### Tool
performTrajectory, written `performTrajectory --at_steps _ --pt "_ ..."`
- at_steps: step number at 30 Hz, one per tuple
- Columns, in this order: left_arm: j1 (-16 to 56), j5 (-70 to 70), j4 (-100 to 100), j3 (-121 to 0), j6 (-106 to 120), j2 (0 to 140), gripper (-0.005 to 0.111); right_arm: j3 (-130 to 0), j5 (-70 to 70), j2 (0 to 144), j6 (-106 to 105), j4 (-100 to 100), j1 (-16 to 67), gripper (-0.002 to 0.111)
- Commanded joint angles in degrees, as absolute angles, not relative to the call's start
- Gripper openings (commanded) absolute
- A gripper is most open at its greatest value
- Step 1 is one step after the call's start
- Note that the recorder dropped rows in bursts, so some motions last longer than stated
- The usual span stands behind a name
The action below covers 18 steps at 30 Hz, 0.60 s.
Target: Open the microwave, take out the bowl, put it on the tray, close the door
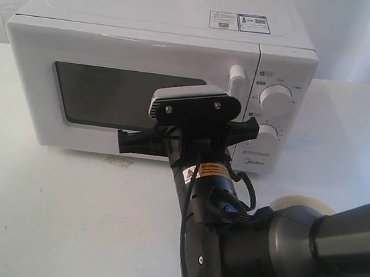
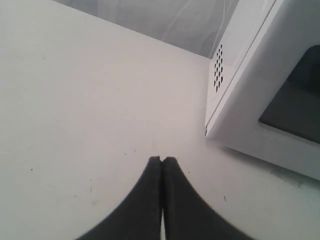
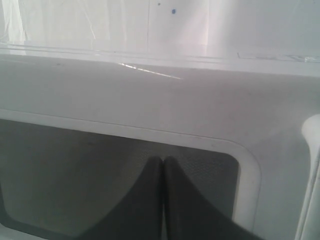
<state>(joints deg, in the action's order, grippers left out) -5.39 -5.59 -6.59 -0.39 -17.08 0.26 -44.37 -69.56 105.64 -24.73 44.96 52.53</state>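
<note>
Step in hand: opening, not yet begun. The door [image 1: 135, 48] of the microwave [image 1: 166, 14] sits flush and shut.
Right gripper [image 3: 162, 159]: fingers pressed together with nothing between them. It hangs close before the dark window [image 1: 102, 94], tips aimed at the window's right end. The bar handle [image 1: 236, 77] is just to the right of it.
Left gripper [image 2: 161, 159]: also pressed together and empty. It is low over the table [image 1: 40, 215], off the microwave's left near corner and well apart from the door.
Next move: you likely need to spread the right fingers, shift right to the handle and get one finger behind the bar. Then pull toward the near side in an arc; with the handle on the right, I judge the hinge is on the left.
Bowl: not in view. The window is too dark to read, so you can only presume it sits inside the shut cavity.
Tray: a pale round edge [image 1: 301, 205] shows on the table at near right, behind the right arm. It may be the tray, but I cannot tell. Nothing shows on the part you can see.
Risk: the box may slide toward you when the handle is pulled.
</note>
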Motion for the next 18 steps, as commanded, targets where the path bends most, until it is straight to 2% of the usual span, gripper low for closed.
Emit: performTrajectory --at_steps 1,8,18 --pt "-5.5 -6.2 -5.5 0.0 -13.0 0.0 0.000 -43.9 -70.0 105.1 -25.3 45.1 52.5 0.000" --pt "-5.5 -12.5 -5.5 0.0 -2.2 0.0 0.000 -43.9 -70.0 105.1 -25.3 45.1 52.5 0.000" --pt "-5.5 -13.5 -5.5 0.0 -2.0 0.0 0.000 -43.9 -70.0 105.1 -25.3 45.1 52.5 0.000"
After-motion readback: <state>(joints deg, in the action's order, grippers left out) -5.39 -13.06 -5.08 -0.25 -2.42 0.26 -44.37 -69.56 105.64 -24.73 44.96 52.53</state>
